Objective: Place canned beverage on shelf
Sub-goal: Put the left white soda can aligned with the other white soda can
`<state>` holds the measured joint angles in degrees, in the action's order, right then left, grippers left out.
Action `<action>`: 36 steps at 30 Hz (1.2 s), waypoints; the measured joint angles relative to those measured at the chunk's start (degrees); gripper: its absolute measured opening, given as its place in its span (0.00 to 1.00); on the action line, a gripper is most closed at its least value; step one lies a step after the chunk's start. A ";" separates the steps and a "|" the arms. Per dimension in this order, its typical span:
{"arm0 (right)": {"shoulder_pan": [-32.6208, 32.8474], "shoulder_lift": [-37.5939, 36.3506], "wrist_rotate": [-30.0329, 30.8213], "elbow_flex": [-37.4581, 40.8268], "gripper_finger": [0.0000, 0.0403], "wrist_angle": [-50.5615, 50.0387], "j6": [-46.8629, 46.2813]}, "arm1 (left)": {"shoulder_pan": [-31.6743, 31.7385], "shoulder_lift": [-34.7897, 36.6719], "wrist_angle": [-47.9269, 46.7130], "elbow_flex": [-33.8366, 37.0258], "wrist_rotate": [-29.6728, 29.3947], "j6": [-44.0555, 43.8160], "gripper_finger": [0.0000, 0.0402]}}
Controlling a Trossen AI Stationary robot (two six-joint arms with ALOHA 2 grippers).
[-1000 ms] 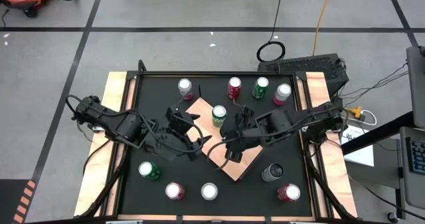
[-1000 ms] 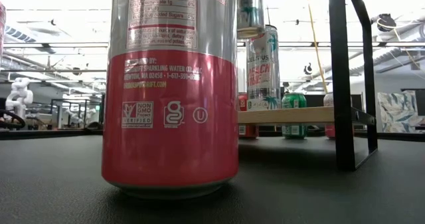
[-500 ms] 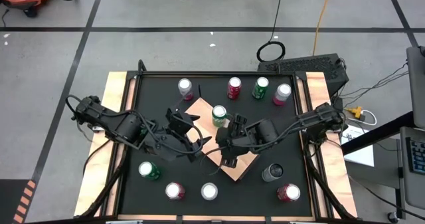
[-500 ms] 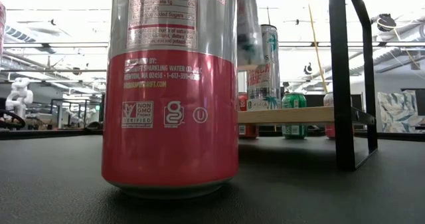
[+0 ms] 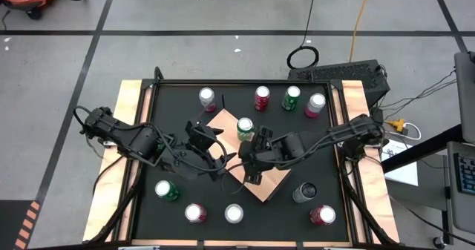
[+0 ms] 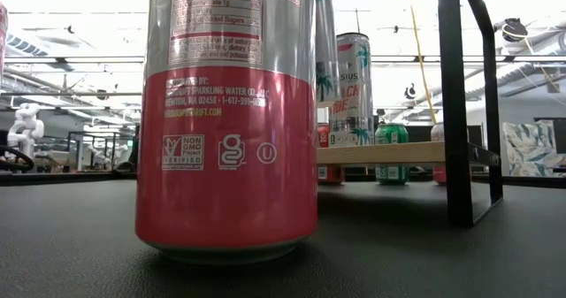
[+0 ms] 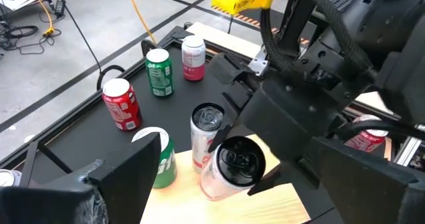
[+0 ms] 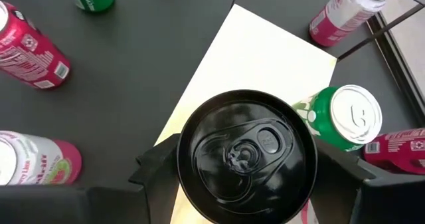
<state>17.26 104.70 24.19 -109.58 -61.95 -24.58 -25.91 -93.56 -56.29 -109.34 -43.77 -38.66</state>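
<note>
Black-lidded can in right tool

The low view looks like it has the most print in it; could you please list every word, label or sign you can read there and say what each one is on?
"NON GMO Project VERIFIED": badge on the big pink and silver can nearest the camera.
"U" in a circle: same can, right of the badge.
"SPARKLING WATER": within a small line of print on it; the rest is too small.
Nutrition panel near its top: too blurred to read.
"...SIUS": silver can standing on the shelf; the pink words under it are unclear.
</note>
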 joint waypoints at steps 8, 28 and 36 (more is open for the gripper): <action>-0.04 0.96 -0.20 0.04 0.59 0.39 0.24 | 0.00 0.00 0.00 0.00 0.02 0.00 0.97; -0.44 5.62 -0.50 0.03 0.59 0.92 -0.19 | 0.02 0.00 -0.24 0.00 0.04 0.01 0.97; -1.15 5.64 -0.38 0.04 0.59 0.92 -0.22 | 0.02 0.00 -0.26 0.00 0.22 0.01 0.97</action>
<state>16.11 110.34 23.81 -109.54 -61.03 -24.80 -25.90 -93.56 -56.55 -109.34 -43.55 -38.65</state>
